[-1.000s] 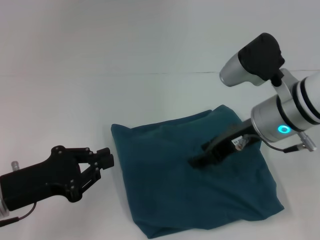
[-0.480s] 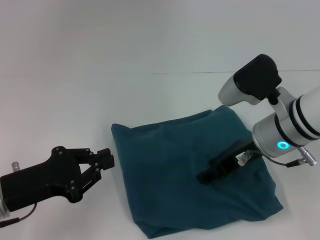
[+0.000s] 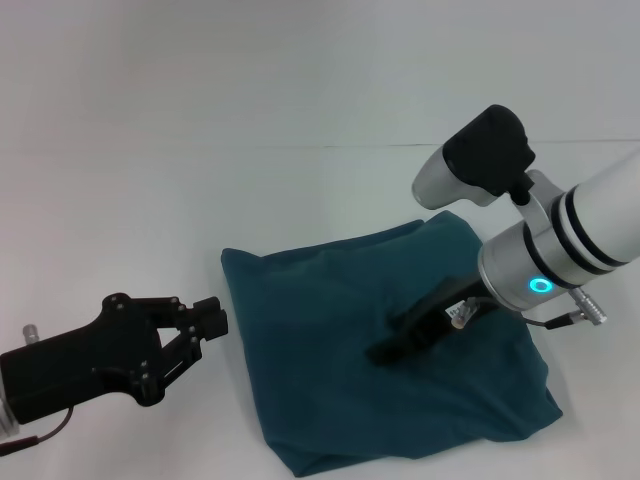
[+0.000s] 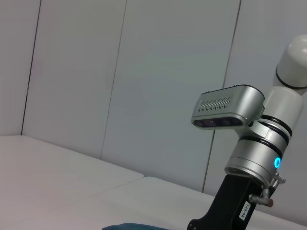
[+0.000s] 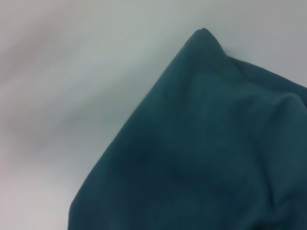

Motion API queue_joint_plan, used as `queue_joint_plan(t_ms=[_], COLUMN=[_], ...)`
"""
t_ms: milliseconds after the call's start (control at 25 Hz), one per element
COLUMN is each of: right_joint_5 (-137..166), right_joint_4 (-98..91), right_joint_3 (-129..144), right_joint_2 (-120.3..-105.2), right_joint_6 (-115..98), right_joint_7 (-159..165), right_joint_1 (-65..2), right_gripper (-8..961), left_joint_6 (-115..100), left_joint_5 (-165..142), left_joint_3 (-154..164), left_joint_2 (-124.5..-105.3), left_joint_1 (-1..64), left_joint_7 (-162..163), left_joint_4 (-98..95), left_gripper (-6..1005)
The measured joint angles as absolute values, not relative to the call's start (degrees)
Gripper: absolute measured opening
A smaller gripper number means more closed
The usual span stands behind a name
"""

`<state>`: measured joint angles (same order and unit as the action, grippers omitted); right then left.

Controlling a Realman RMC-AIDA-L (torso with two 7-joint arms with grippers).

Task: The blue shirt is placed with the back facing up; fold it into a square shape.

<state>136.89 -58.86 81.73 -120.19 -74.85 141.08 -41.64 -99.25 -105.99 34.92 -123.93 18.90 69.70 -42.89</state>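
The right gripper (image 3: 385, 352), jaws hidden so I cannot tell, rests on the folded blue shirt (image 3: 330, 380) and could drag it crooked, while the left gripper (image 3: 210, 320), jaws nearly closed on nothing, waits just beside the shirt.

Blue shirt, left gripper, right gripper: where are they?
blue shirt (image 3: 330, 390): head view, bare middle of the fabric.
left gripper (image 3: 212, 320): head view, fingertips.
right gripper (image 3: 384, 352): head view, tip over the shirt.

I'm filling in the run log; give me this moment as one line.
shirt: folded, roughly square | right end effector: over shirt's middle | left end effector: beside shirt's left edge, off it
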Motion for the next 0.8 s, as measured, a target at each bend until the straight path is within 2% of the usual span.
queue_joint_plan(t_ms=[320,720,800], right_joint_5=[134.44,118.16,111.69], right_joint_4=[-56.42,-80.12,-79.85], right_joint_3=[81.71,75.30,70.13], right_joint_2=[-120.23,-119.88,-119.80], right_joint_6=[-72.13,-86.42,-88.84], right_joint_7=[139.65,133.15,126.06], right_joint_1=[-43.17,-30.74,-28.99], right_gripper=[592,637,646], left_joint_6=[-99.16,-99.67,-98.68], left_joint_5=[-106.67,-108.18,-107.92], left_joint_3=[34.81,34.79,34.75], left_joint_2=[-123.90,-123.27,-123.24], left_joint_1=[18.72,20.02,20.60], left_joint_7=[68.91,67.86,67.72], left_joint_4=[-43.05,-44.39,-44.28], left_gripper=[133,134,227])
